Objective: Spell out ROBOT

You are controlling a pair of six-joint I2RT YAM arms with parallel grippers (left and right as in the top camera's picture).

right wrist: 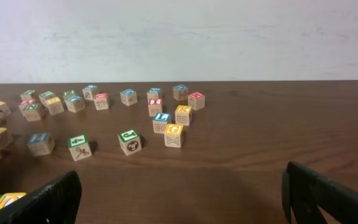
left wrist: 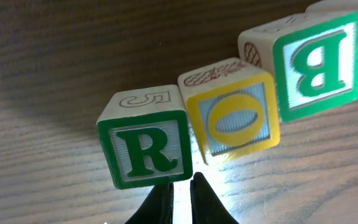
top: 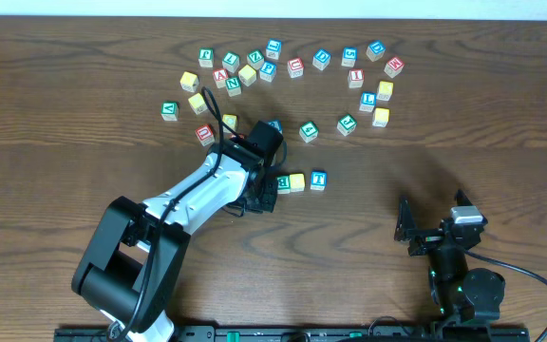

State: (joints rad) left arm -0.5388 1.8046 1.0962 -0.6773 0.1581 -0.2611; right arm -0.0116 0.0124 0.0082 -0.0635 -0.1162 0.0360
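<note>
In the left wrist view a green R block (left wrist: pixel 146 149), a yellow O block (left wrist: pixel 235 118) and a green B block (left wrist: pixel 319 65) stand side by side in a slightly uneven row. My left gripper (left wrist: pixel 182 190) is shut and empty, its tips just in front of the R block's lower right corner. Overhead, the left gripper (top: pixel 257 195) covers the row's left end; the green B block (top: pixel 281 183), a yellow block (top: pixel 296 181) and a blue T block (top: pixel 318 179) show to its right. My right gripper (top: pixel 433 223) is open and empty, also seen in its wrist view (right wrist: pixel 179 199).
Several loose letter blocks are scattered across the back of the wooden table (top: pixel 273 62), some close behind the left arm (top: pixel 205 133). They also show in the right wrist view (right wrist: pixel 129 142). A green block (top: pixel 308 131) sits behind the row.
</note>
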